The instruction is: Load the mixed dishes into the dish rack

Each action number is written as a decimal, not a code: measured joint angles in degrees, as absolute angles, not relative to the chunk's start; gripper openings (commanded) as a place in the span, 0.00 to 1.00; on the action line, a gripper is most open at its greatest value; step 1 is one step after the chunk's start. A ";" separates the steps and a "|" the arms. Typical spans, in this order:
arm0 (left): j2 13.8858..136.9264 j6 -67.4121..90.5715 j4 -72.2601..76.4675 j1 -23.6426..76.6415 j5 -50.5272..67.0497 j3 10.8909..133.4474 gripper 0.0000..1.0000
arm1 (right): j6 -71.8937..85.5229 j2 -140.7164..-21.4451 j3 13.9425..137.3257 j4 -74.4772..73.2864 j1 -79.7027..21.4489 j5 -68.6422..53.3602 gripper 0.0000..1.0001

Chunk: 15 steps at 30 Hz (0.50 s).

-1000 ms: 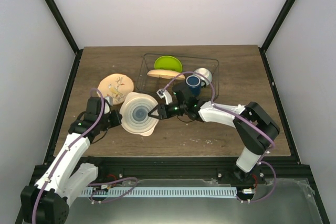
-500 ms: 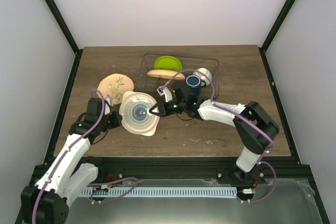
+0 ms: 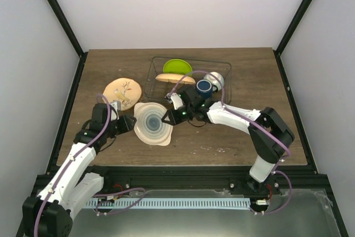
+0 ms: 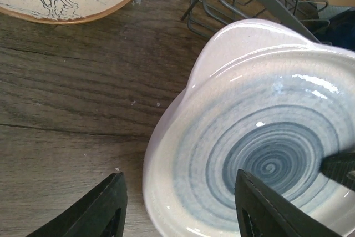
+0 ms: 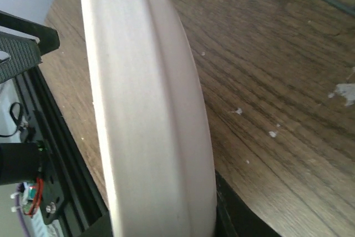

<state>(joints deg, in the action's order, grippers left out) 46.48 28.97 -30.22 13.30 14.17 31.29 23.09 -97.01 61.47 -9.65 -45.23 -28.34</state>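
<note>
Desk (image 3: pixel 255 81): one brown wood-grain surface, on which every item is carried.
Dish rack (image 3: pixel 222 65): one dark wire basket, set at the far middle of the desk; four dishes are counted inside it.
Arms: two, white with black joints. The left arm (image 3: pixel 72 165) is extended toward the desk's middle from the left, and the right arm (image 3: pixel 238 120) from the right.
Plates: four are counted, two in the dish rack and two outside it.
Lime-green plate (image 3: pixel 177 67): one, stood on edge in the rack's far left part.
Peach-orange plate (image 3: pixel 173 78): one, leaned just in front of the lime-green plate, inside the rack.
Branch-patterned plate (image 3: pixel 121 92): one, laid flat on the desk to the left of the rack.
Cream ringed plate (image 3: pixel 151 125): one, placed between the two hands in front of the rack, its blue-grey rings turned upward. Whether it rests on the desk cannot be told.
Pale bowl (image 3: pixel 214 78): one, tipped on its side in the rack's right part.
Right hand (image 3: pixel 166 117): pinched onto the right rim of the cream ringed plate.
Left hand (image 3: pixel 128 121): fingers spread, just beside the plate's left rim; no contact is seen.
Dark blue mug (image 3: pixel 204 86): one, mouth upward, just beside the pale bowl in the rack.
</note>
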 measured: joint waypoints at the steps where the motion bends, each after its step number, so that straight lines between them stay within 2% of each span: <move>1: 46.48 28.95 -30.15 13.30 14.09 31.14 0.59 | 22.13 -97.01 62.33 -11.35 -45.28 -27.75 0.09; 3: 46.48 28.97 -30.09 13.30 13.85 31.03 0.64 | 20.16 -97.01 64.14 -14.41 -45.28 -26.50 0.09; 8: 45.56 29.91 -29.58 13.34 12.95 31.00 0.92 | 13.50 -96.68 69.93 -22.20 -45.30 -23.05 0.09; 12: 45.54 30.76 -28.62 13.37 12.16 31.00 0.99 | 7.16 -95.13 75.16 -29.63 -45.47 -17.63 0.09; 15: 47.27 30.89 -27.77 13.34 11.66 31.03 1.00 | 2.72 -94.26 79.55 -34.44 -45.47 -12.34 0.09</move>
